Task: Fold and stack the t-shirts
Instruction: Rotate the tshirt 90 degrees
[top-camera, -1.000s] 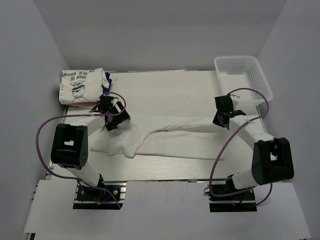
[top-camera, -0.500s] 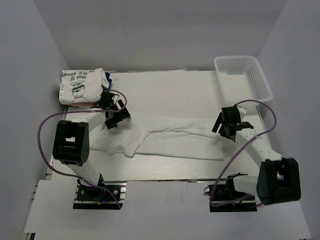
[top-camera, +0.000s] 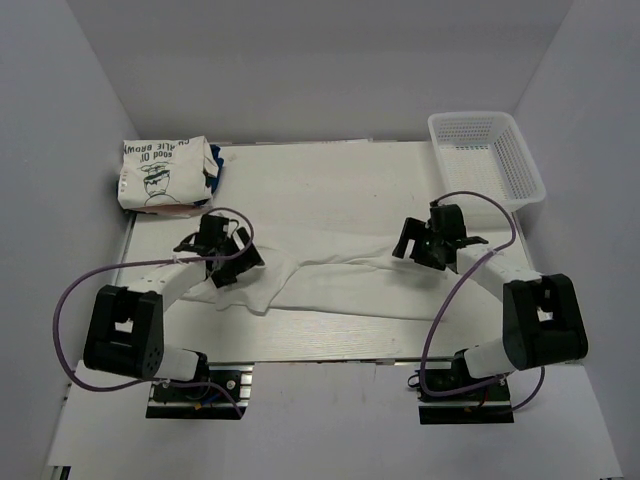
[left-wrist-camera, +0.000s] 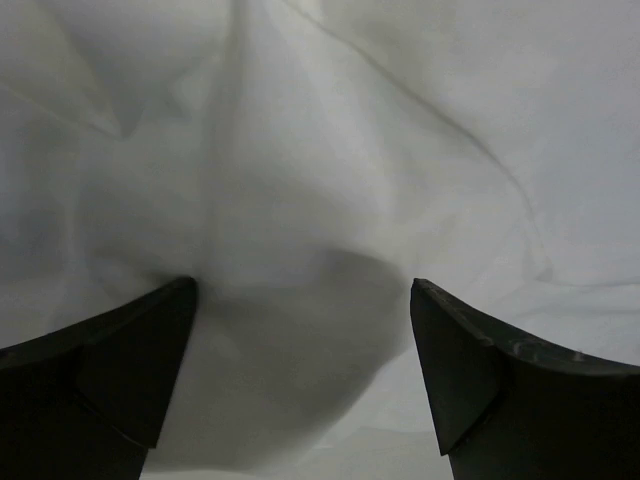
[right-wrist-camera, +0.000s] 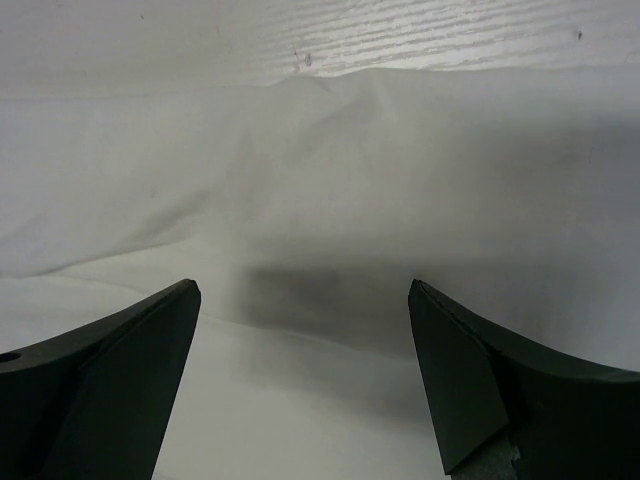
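From overhead I see the loose white t-shirt (top-camera: 340, 280) lying crumpled and stretched sideways across the middle of the counter (top-camera: 330, 180), its wider, bunched end toward the left. A second t-shirt (top-camera: 160, 175), folded, with a black line drawing and lettering facing up, sits at the far left corner. The white mesh basket (top-camera: 490, 160) stands at the far right corner, well apart from both shirts. My left pincer (top-camera: 238, 264) is low over the bunched left end of the loose shirt, and my right pincer (top-camera: 408, 240) is down at its right end, pointing left. On the left wrist camera the two dark fingers (left-wrist-camera: 100, 370) stand wide apart, with nothing but wrinkled white cloth between and beyond them; that pincer is spread and holds nothing, and I cannot tell whether its tips touch the fabric. On the right wrist camera the fingers (right-wrist-camera: 110, 380) are likewise spread wide and hold nothing. The shirt's edge runs across just ahead of them, with bare pale wood-grain counter showing beyond it.
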